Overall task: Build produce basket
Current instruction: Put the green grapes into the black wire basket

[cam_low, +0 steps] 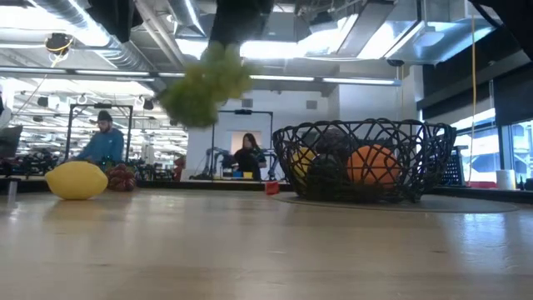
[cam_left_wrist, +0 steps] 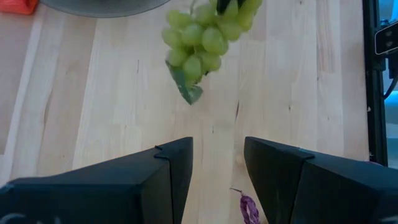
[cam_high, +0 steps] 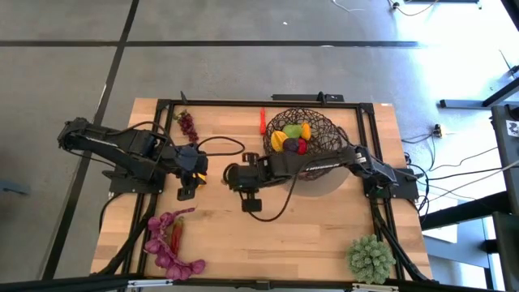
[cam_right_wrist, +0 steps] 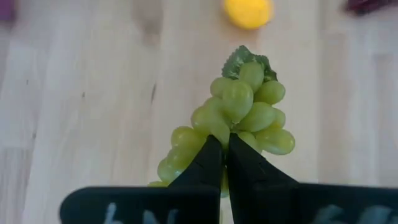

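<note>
green grapes [cam_right_wrist: 239, 118] pinched in right claw [cam_right_wrist: 224, 155], aloft mid-surface. thin grip on cluster; swing toward basket [cam_high: 304, 130] at far edge may shed it. left claw [cam_left_wrist: 217, 165] released.

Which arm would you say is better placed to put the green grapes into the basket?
The right. The right gripper is already shut on the green grapes, lifted off the table, with the basket on its side. The left gripper is open and empty.
</note>
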Controlling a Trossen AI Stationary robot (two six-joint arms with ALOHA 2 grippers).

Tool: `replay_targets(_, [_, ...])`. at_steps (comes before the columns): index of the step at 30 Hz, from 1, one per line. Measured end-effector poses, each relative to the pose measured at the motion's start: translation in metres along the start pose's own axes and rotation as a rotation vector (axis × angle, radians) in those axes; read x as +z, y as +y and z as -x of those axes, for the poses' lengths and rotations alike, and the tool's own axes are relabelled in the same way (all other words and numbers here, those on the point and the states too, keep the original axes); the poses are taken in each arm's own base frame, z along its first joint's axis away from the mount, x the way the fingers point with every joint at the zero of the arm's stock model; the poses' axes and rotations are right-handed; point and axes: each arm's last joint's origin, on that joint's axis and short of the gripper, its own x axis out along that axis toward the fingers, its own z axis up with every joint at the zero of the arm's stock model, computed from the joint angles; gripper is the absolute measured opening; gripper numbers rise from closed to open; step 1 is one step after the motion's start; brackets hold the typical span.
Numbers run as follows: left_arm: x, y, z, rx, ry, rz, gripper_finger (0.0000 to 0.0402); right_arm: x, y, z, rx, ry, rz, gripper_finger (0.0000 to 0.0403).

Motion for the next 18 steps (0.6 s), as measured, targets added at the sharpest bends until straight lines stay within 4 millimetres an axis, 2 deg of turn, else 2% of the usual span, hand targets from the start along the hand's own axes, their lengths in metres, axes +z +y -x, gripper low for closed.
replay_targets(5, [0.0,0.0,0.0,0.0,0.0,0.0,0.0133,0.002,-0.009,0.031,-0.144,0.007,-0.032,0.0])
replay_targets(13, [0.0,0.0,0.0,-0.001,-0.003,-0.021,0.0133,-0.016,-0.022,0.064,-0.304,0.114,-0.108,0.0])
replay_targets(18, [0.001,0.0,0.0,-0.003,-0.01,-0.036,0.0133,-0.029,-0.03,0.093,-0.403,0.156,-0.162,0.0])
